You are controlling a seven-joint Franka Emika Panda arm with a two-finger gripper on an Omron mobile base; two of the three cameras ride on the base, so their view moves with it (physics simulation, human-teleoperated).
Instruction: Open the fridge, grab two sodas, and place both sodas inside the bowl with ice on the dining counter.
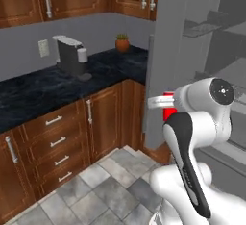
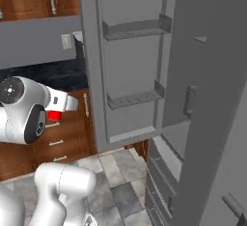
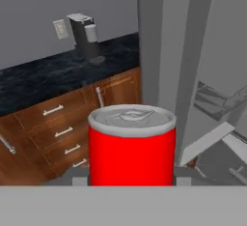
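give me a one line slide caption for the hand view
Gripper shut on a red soda can, facing the open fridge door and a coffee machine on the counter.

A black marbled bench ran along the grey wall above reddish-brown drawers. A dark coffee machine stood on it near the wall, and a small potted plant sat further along, seemingly at the bench's far corner beside the fridge. Two grey door shelves lined the open fridge door.
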